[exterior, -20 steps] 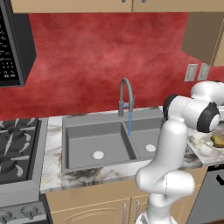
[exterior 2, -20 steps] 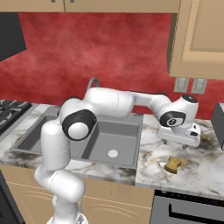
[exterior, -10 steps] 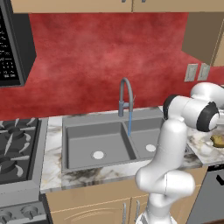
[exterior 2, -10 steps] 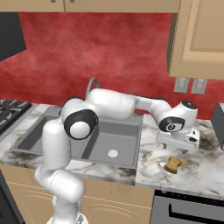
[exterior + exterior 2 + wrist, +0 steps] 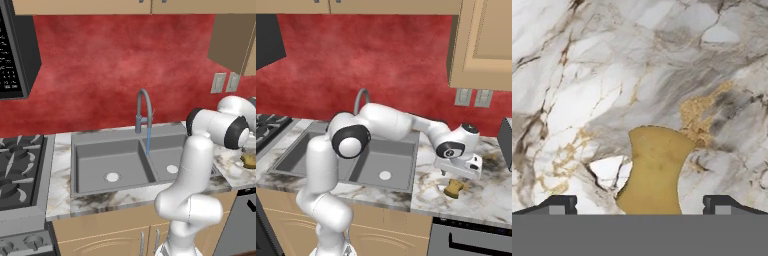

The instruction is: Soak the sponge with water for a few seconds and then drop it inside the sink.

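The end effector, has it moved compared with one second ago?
Yes. In the right base view the end effector has come down toward the counter, closer to the sponge, measured against the wall outlets.

We see the sink (image 5: 95, 165) set in the marble counter (image 5: 60, 197), the water (image 5: 148, 141) falling from the faucet (image 5: 143, 110) behind it, the stove (image 5: 17, 172) just left

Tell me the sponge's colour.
Yellow-tan, plain; the sponge shows best in the hand view.
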